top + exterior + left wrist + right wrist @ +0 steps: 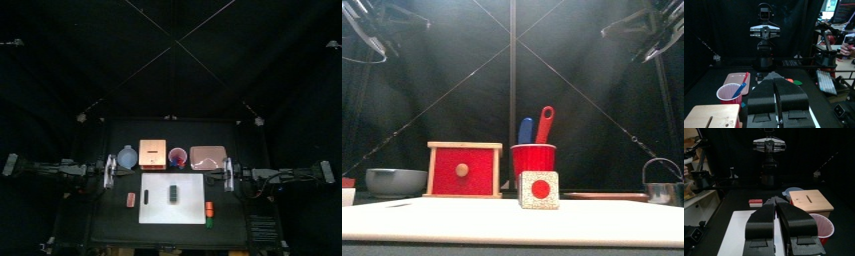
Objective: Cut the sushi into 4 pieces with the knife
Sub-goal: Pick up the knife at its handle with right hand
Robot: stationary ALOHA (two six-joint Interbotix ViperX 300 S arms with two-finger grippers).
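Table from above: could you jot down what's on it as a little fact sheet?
Board: white cutting board, front middle
Sushi: dark green roll lying on the board
Knives: blue knife and red knife, standing in the red cup
Back row: bowl, wooden box, red cup, pink tray
Arms: left arm and right arm either side, jaws shut, holding nothing

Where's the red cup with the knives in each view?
Top view: red cup of knives between pale wooden box and flat pink tray.
Front view: centre, right of box.
Left wrist view: between box and tray, at.
Right wrist view: beside box, nearer camera.
Shared landmark: the box.
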